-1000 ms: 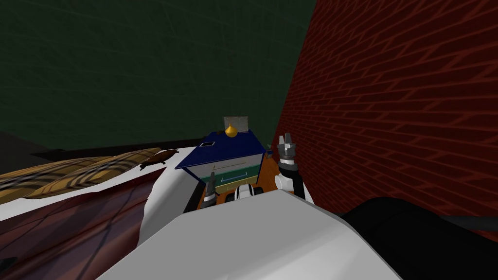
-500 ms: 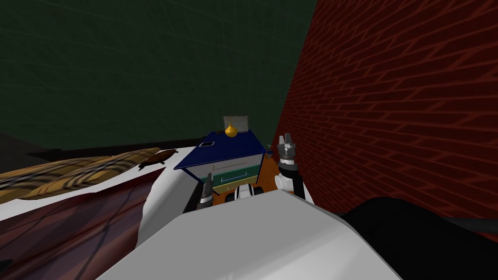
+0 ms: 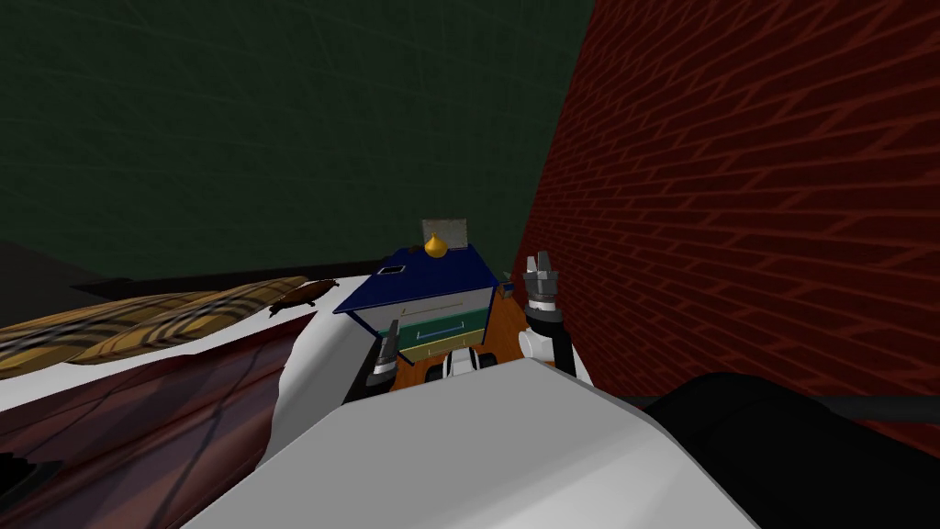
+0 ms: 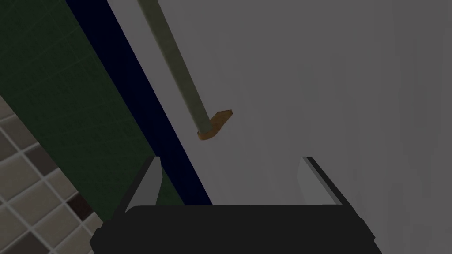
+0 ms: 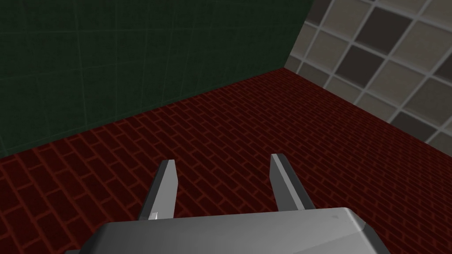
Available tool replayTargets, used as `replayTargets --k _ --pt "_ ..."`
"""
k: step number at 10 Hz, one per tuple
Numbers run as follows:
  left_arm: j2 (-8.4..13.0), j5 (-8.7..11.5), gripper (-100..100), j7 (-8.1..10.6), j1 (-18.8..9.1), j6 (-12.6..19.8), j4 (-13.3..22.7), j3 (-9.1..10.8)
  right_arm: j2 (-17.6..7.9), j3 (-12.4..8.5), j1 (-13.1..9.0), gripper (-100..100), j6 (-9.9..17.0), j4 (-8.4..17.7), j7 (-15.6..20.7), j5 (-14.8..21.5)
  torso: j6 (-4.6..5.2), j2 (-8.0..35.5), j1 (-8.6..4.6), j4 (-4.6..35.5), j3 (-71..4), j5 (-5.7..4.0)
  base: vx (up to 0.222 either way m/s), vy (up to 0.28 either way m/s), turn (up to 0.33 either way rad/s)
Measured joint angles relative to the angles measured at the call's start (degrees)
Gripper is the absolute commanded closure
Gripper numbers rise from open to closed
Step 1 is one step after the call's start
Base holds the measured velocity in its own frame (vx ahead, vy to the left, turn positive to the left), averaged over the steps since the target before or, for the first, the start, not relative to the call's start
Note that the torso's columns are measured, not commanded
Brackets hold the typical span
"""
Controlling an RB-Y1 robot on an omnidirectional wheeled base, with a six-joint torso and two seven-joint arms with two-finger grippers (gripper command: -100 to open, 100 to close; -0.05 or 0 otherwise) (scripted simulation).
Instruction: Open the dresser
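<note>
Head view shows you the dresser (image 3: 431, 296) straight ahead, in the corner where the green wall (image 3: 275, 119) meets the brick wall (image 3: 753, 202). Its top is dark blue, and under it are a pale top drawer (image 3: 439, 310), a green one and a yellowish one. A golden ornament (image 3: 436, 246) stands at the back of the top.

Your room is tight. The bed (image 3: 303, 367), with striped pillows (image 3: 156, 321), sits close on the left. On the right, a narrow orange-brown strip (image 3: 508, 321) separates the dresser from the brick.

Your left gripper (image 3: 393, 329) is up at the dresser's left front corner. In the left wrist view its fingers (image 4: 150, 181) are spread wide, holding nothing. The drawer's grey face fills the space ahead. The bar handle (image 4: 176, 61) ends in an orange bracket (image 4: 216, 125) just ahead of the fingertips, not touching them. A blue edge (image 4: 145, 114) of the dresser runs past one finger.

Your right gripper (image 3: 542, 264) is raised beside the brick wall, near the dresser's right corner. In the right wrist view its fingers (image 5: 165, 189) are also spread and empty.
</note>
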Motion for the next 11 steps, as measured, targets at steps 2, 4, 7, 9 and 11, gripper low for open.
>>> replayTargets --k 2,4,7,9,11 --pt "0.57 0.03 -100 -0.01 -1.05 2.56 -0.63 0.01 0.00 0.00 0.00 0 0.00 0.00 0.00 0.00 0.00 0.01 0.03 0.00 0.01 0.01 -0.052 -0.027 0.009" --pt "0.85 0.07 -100 -0.09 -2.31 5.10 -1.10 0.06 0.00 0.00 0.00 0 0.00 0.00 0.00 0.00 0.00 0.01 0.03 0.00 0.01 0.01 -0.045 -0.027 0.010" --pt "1.22 0.16 -100 0.10 -3.57 8.75 -2.27 0.14 0.00 0.00 0.00 0 0.00 0.00 0.00 0.00 0.00 0.05 0.01 0.01 0.03 0.00 -0.053 -0.028 0.009" --pt "1.27 0.22 -100 0.11 -4.85 10.85 -2.32 0.21 0.00 0.00 0.00 0 0.00 0.00 0.00 0.00 0.00 0.01 0.06 0.00 0.01 0.02 -0.043 -0.014 0.007" --pt "1.01 0.17 -100 0.01 -5.30 13.12 -3.49 0.13 0.00 0.00 0.00 0 0.00 0.00 0.00 0.00 0.00 0.00 -0.01 0.00 0.00 0.00 -0.044 -0.025 0.009"
